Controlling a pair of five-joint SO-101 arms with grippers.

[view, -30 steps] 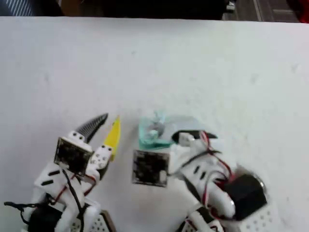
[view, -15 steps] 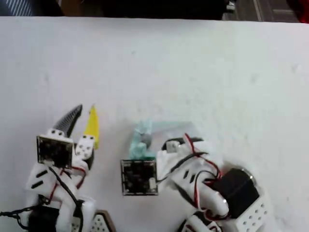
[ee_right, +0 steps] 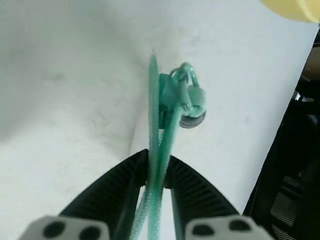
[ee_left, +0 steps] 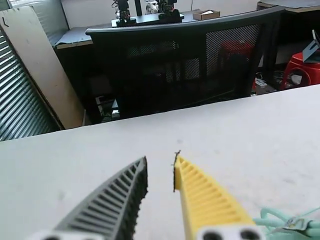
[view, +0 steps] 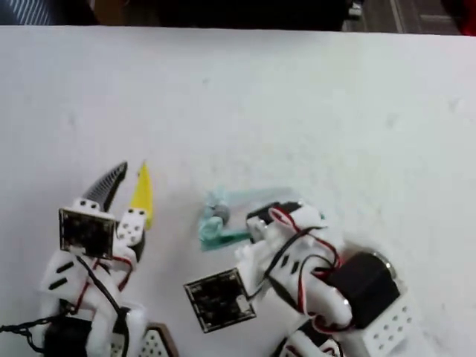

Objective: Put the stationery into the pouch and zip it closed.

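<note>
Though translucent, pouch teal, edge-on.

No writing, label, brand, number or sign can be read anywhere in these views.

The mint-green pouch, beaded pull-cord at its end, stands edge-on in the right gripper.

Over the white table is a teal pouch, held in the right gripper.
</note>
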